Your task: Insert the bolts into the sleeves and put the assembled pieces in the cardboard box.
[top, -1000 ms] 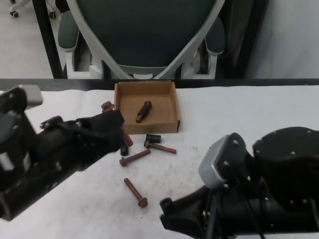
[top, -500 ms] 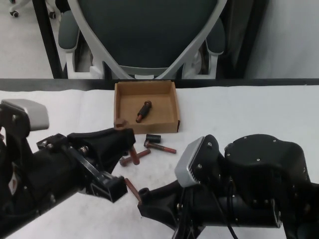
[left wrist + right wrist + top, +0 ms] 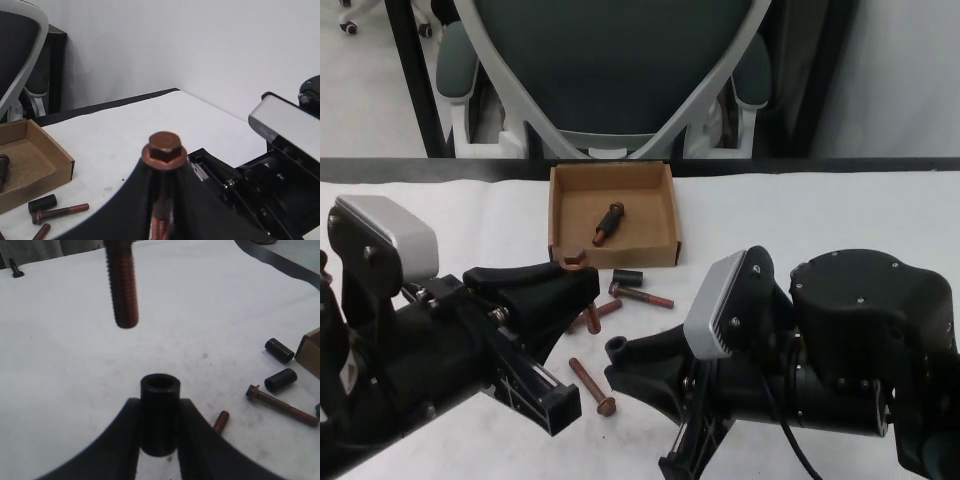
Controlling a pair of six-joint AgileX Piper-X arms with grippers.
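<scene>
A black sleeve (image 3: 160, 412) is held upright, clamped at mid-body in the closed right hand (image 3: 160, 437). A copper-coloured hex bolt (image 3: 163, 150) is pinched just under its head by the closed left hand (image 3: 163, 190), with its threaded tip above the bore and not yet aligned. Both parts are judged rigid, dense and slippery. Beyond, loose bolts (image 3: 592, 386) and spare sleeves (image 3: 627, 277) are scattered on the desk (image 3: 820, 220). One assembled piece (image 3: 608, 222) is seen in the cardboard box (image 3: 620, 255).

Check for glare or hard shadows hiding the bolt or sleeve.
High view: even light, soft shadows on the bench. Left wrist view: mild sheen on the bolt head. Right wrist view: sleeve dark, bore visible.
</scene>
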